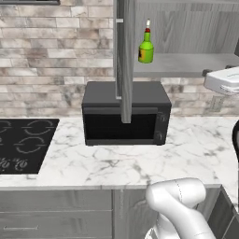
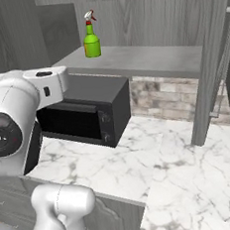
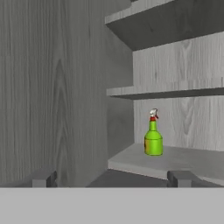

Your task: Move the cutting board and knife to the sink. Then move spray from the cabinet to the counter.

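The spray point(image 1: 146, 48) point(image 2: 91, 38) is a green bottle with a red neck and white nozzle. It stands upright on the lower shelf of the open cabinet point(image 1: 186, 64) point(image 2: 146, 59). In the hand view the spray point(image 3: 153, 140) sits ahead and slightly right, some way beyond my gripper point(image 3: 113, 179). The gripper is open with nothing between its fingertips point(image 3: 43, 178). Below the cabinet lies the white marble counter point(image 1: 140, 158) point(image 2: 181, 165). The cutting board, the knife and the sink are out of view.
A black microwave point(image 1: 126, 114) point(image 2: 87, 114) stands on the counter under the shelf. The cabinet door point(image 1: 125, 60) point(image 2: 212, 68) hangs open, edge-on over the microwave. A black cooktop point(image 1: 23, 144) lies at the left. A second shelf point(image 3: 166, 91) runs above the spray.
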Controlling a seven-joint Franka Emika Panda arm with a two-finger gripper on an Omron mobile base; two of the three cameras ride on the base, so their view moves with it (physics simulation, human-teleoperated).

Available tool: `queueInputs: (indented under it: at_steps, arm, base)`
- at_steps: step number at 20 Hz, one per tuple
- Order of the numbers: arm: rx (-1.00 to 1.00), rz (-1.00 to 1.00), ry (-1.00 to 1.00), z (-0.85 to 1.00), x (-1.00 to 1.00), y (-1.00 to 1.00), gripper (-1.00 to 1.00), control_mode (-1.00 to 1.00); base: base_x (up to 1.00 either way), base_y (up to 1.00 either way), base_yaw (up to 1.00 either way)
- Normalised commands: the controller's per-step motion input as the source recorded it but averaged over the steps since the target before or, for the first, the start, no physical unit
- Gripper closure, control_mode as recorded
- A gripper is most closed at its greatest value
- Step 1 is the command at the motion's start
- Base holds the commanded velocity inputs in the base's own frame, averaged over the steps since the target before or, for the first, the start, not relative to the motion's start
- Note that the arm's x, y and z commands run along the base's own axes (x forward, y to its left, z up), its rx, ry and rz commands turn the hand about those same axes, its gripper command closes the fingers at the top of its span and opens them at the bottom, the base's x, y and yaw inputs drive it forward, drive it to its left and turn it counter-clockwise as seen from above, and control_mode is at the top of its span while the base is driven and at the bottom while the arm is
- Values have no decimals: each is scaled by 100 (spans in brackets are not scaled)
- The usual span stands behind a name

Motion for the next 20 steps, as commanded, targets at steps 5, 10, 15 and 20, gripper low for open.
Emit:
queueInputs:
  at_steps: [5,10,15,20]
  arm:
    - [-1,-1,-9,6,32,14,-100,-100]
    - [0,0,0,7,40,0,-100,-100]
    - [0,3,0,9,44,0,-100,-100]
    - [0,7,-9,4,47,-7,-100,-100]
  base:
    - [0,0,0]
    - [0,0,0]
    - [0,0,0]
    - [0,0,0]
